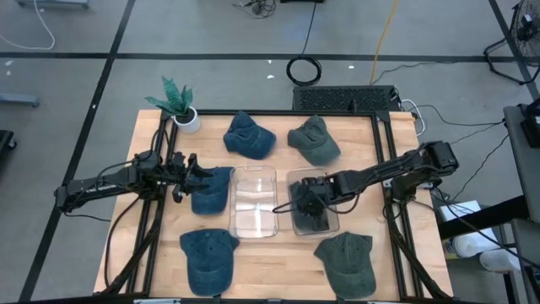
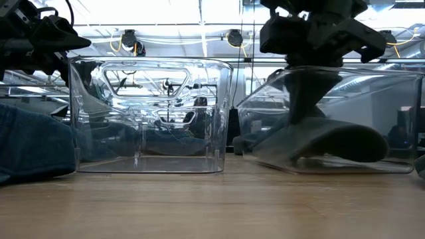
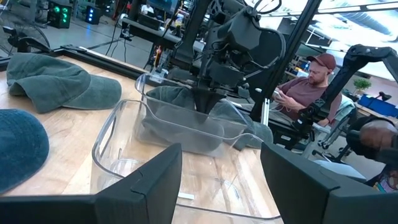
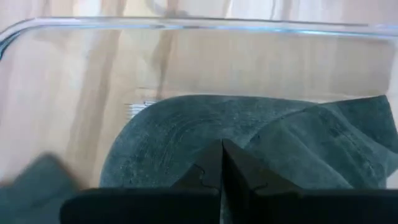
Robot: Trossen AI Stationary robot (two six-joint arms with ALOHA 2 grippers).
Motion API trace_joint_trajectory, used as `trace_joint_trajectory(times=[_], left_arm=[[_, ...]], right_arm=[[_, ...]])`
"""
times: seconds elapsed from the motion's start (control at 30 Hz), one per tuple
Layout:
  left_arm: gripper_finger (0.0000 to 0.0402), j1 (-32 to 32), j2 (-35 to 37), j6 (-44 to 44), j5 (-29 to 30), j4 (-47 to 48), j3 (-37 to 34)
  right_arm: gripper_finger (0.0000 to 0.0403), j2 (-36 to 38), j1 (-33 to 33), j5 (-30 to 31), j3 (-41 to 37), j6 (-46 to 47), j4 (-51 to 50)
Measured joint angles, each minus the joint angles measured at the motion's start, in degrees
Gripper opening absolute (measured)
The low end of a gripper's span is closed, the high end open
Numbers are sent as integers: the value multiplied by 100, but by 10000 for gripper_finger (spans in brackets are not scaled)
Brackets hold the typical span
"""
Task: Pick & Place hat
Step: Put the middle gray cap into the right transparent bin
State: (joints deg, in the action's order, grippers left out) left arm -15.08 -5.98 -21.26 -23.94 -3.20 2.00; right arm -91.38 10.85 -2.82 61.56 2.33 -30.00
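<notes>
My right claw (image 1: 310, 203) is closed, down inside the right bin (image 1: 297, 226), pressing or pinching the green hat (image 2: 319, 143) that lies on the bin floor; whether cloth is caught between the fingers cannot be told. The place step looks nearly done: next, release and lift clear. My left claw (image 1: 187, 173) hovers open over a blue hat (image 1: 211, 190) beside the empty left bin (image 1: 254, 221), apparently the next pick. Count on the counter (image 1: 278, 270): three blue hats, three green hats, two bins, one plant (image 1: 177, 100).
</notes>
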Motion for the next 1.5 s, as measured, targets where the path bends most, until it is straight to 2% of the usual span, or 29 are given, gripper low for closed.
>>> trace_joint_trajectory(times=[0.1, 0.27, 0.37, 0.53, 0.67, 0.83, 1.03, 1.5], left_arm=[[228, 1, 0, 0, 0, -2, 0], [228, 0, -1, 0, 0, 0, 0], [228, -1, -1, 0, 2, 0, 0], [228, -1, 0, 0, 1, 0, 0], [228, 0, -1, -1, 2, 0, 0], [228, -1, 0, 0, 2, -2, 0], [228, -1, -1, 0, 0, -1, 0], [228, -2, -2, -2, 0, -37, 0]], right_arm=[[0, 99, 77, 242, 172, -7, -208], [0, 100, 366, 885, 772, 58, -1405], [0, 121, 504, 889, 1021, 194, -1723], [0, 108, 621, 878, 960, 511, -2238], [0, 16, 613, 838, 614, 599, -1962], [0, 72, 492, 254, 54, 566, -1071], [0, 66, 371, 172, -356, 727, -880], [0, 353, 422, 124, 77, 549, -764]])
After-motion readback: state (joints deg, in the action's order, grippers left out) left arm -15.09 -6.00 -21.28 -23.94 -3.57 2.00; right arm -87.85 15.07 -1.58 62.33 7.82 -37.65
